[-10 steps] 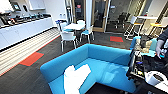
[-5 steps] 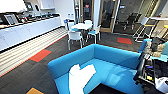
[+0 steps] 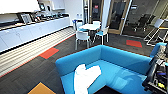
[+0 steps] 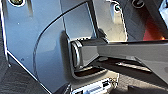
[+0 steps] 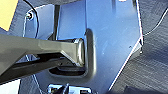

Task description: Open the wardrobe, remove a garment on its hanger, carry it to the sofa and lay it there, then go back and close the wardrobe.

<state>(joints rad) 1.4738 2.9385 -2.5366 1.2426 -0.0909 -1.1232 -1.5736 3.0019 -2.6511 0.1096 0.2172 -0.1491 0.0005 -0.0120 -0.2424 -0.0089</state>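
The turquoise sofa stands close in front of me in the head view, its curved back wrapping round the seat. On the seat's left part the white garment lies crumpled and spread flat, with no gripper touching it. I cannot make out the hanger in its folds. A cluttered black cart stands at the right edge beside the sofa. In the left wrist view and the right wrist view my own grey plate and the jointed bar lie over dark carpet.
A round white table with white chairs stands beyond the sofa. A long white counter runs along the left wall. Glass doors are at the back. Orange and yellow floor tiles lie on the dark carpet to the left.
The whole head picture has slid to the right, so the camera has turned left. The white garment lies on the sofa as before.
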